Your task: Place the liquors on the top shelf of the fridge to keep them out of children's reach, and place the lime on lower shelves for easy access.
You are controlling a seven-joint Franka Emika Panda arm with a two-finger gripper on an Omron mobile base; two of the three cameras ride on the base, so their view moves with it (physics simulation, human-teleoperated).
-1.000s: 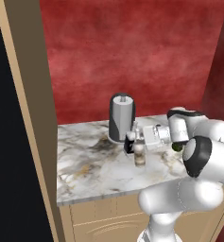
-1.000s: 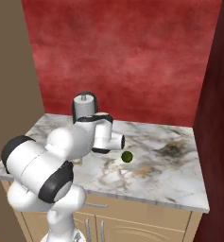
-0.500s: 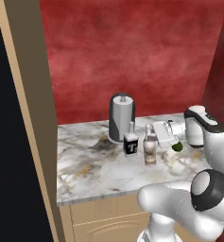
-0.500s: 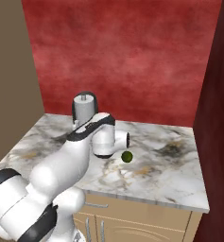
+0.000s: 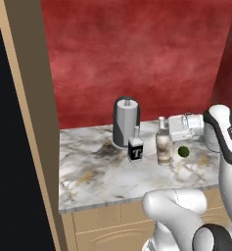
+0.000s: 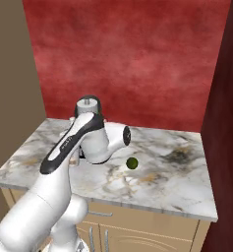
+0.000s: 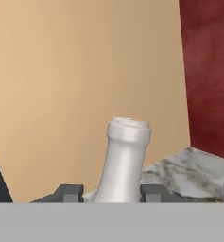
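**Stock: two liquor bottles, one lime, gripper at the slim bottle**

Item 1. Slim bottle [image 5: 163, 145]: beige-brown mottled body, white neck and cap, upright in the gripper above the marble counter [image 5: 98, 176]. In the hand view its neck [image 7: 124, 158] rises pale grey-white between the two dark fingertips [image 7: 68, 193], flaring slightly at the lip, leaning toward 1 o'clock in that tilted picture.

Item 2. Gripper [image 7: 111, 194]: fingers narrowly parted, one close on either side of the slim bottle's lower neck. The pads hold the bottle. In the left base view the white hand sits just at 2 o'clock of the bottle's top.

Item 3. Square bottle [image 5: 135, 146]: clear, short-necked, black label with a white "T", upright, just at 9 o'clock of the slim bottle, apart from it.

Item 4. Lime [image 5: 183, 151]: small dark green ball on the counter, just at 3 o'clock of the slim bottle; in the right base view [image 6: 132, 163] it lies at 4 o'clock of the arm's wrist.

Item 5. Paper-towel roll [image 5: 126, 121]: grey, upright on its holder, at 11 o'clock of the square bottle, near the red wall [image 5: 137, 54].

Item 6. Tan cabinet side [image 5: 34, 112]: stands at 9 o'clock of the counter.
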